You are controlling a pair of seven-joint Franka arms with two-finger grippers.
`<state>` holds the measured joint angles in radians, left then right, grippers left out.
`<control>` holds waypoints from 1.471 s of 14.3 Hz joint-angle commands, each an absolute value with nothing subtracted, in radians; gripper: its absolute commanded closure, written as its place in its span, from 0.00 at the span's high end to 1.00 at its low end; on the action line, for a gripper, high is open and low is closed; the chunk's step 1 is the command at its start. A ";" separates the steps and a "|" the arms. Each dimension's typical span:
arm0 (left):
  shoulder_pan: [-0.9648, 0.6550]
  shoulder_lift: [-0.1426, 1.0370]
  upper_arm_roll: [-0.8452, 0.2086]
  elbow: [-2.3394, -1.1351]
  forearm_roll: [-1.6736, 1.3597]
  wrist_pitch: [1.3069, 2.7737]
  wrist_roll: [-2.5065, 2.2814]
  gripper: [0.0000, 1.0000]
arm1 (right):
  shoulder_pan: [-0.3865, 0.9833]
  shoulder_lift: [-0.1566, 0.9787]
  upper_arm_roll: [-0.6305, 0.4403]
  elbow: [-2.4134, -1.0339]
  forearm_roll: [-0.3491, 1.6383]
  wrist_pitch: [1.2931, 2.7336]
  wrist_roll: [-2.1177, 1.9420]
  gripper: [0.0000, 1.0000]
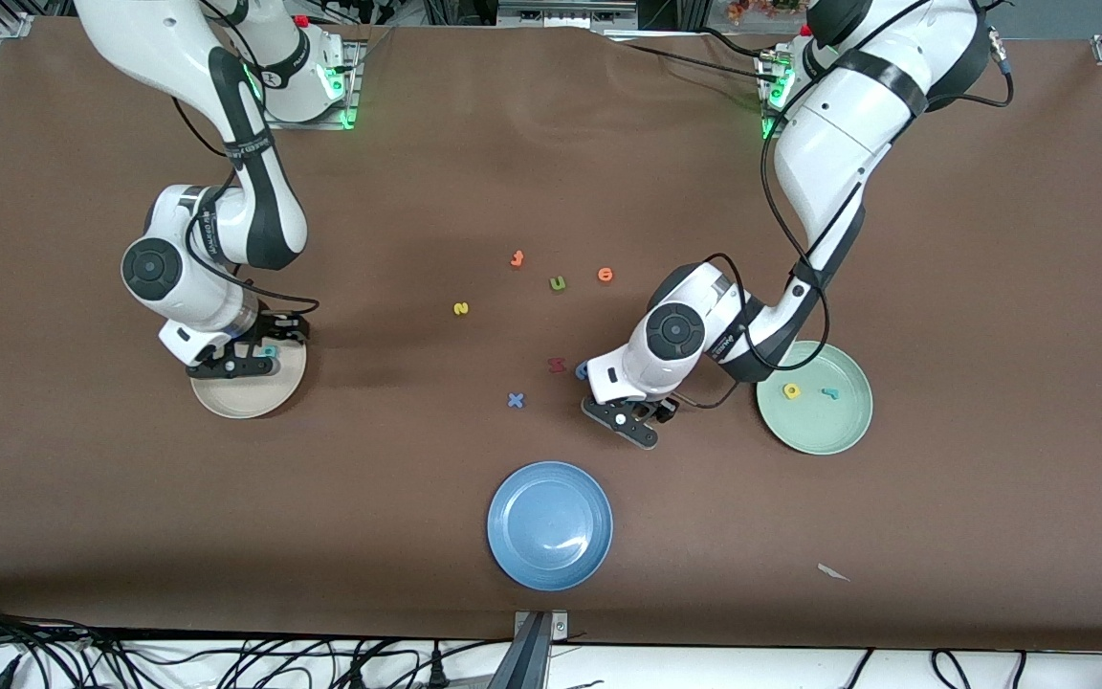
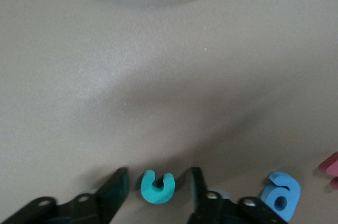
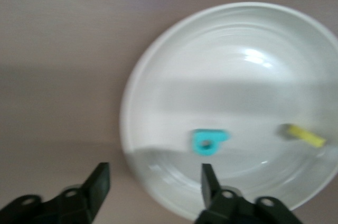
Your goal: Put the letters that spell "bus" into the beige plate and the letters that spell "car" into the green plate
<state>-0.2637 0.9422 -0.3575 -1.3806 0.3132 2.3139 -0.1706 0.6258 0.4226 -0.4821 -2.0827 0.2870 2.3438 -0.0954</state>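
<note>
My left gripper [image 2: 158, 189] sits low on the table with its fingers parted around the teal c [image 2: 157, 187], not yet pinching it; next I close, lift and carry it to the green plate [image 1: 848, 431]. My right gripper [image 3: 153, 184] hangs released over the beige plate [image 3: 158, 102], where the teal b [image 3: 207, 142] lies

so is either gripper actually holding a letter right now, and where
No. The left gripper brackets the teal c without touching; the right gripper is open over the beige plate.

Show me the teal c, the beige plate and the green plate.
teal c [image 2: 157, 187], left wrist view, its curved body.
beige plate [image 1: 254, 406], front view, its bare rim.
green plate [image 1: 819, 431], front view, its floor.
</note>
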 commanded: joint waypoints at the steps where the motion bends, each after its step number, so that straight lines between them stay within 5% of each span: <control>1: -0.267 0.962 -0.354 -1.355 0.350 2.310 -0.183 0.06 | 0.643 0.403 -0.437 -2.054 0.319 2.298 0.048 0.99; 5: -0.249 0.931 -0.354 -1.356 0.348 2.280 -0.160 0.06 | 0.692 0.413 -0.316 -2.060 0.319 2.387 0.289 0.99; 10: -0.120 0.830 -0.360 -1.353 0.345 2.093 0.010 0.08 | 0.897 0.489 -0.310 -2.054 0.318 2.554 0.575 0.99; 15: 0.061 0.810 -0.367 -1.371 0.330 1.962 0.267 0.10 | 0.937 0.543 -0.308 -2.052 0.319 2.600 0.594 0.99; 18: 0.061 0.821 -0.357 -1.414 0.347 1.948 0.256 0.14 | 0.946 0.557 -0.307 -2.052 0.319 2.599 0.597 0.86; 19: 0.066 0.821 -0.354 -1.417 0.347 1.948 0.256 0.19 | 0.945 0.557 -0.301 -2.051 0.321 2.599 0.603 0.81; 20: 0.078 0.821 -0.354 -1.417 0.348 1.948 0.258 0.43 | 0.945 0.558 -0.295 -2.051 0.321 2.599 0.612 0.81; 21: 0.083 0.819 -0.356 -1.416 0.347 1.950 0.258 0.78 | 0.946 0.560 -0.295 -2.051 0.321 2.599 0.615 0.79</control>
<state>0.0703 0.8339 -0.3528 -1.4098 0.3145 1.9580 0.2573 0.9341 0.5543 -0.2963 -2.0548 0.3037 2.5880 0.5969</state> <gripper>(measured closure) 0.652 0.194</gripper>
